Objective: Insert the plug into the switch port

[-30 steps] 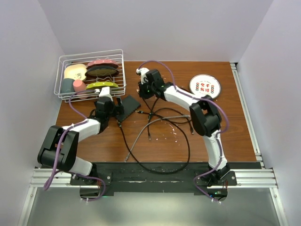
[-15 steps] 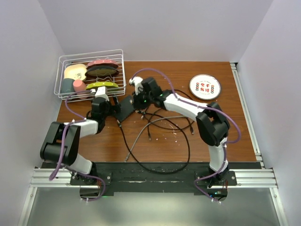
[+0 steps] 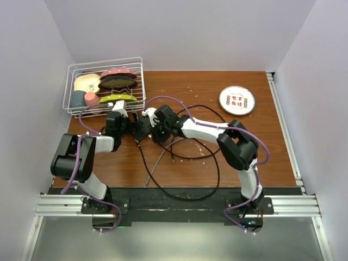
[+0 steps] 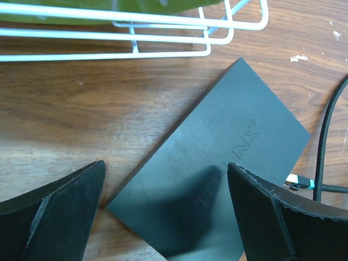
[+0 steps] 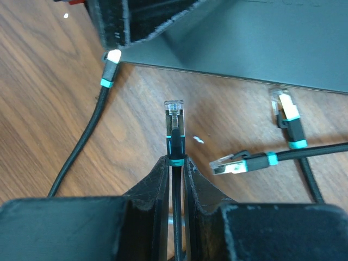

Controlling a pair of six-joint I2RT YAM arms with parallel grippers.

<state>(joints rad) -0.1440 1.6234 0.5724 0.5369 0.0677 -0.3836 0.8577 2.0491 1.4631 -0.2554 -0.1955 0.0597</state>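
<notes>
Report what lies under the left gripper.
The black switch lies flat on the table beneath the open left gripper, between its fingers. One finger hides part of the right edge, and its ports cannot be seen from the left wrist.

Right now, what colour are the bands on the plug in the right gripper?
Teal, on a black plug; the right wrist view shows it best.

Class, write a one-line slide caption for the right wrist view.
Right end effector pinches a cable, its plug aimed at the black switch, short of its edge.
</notes>
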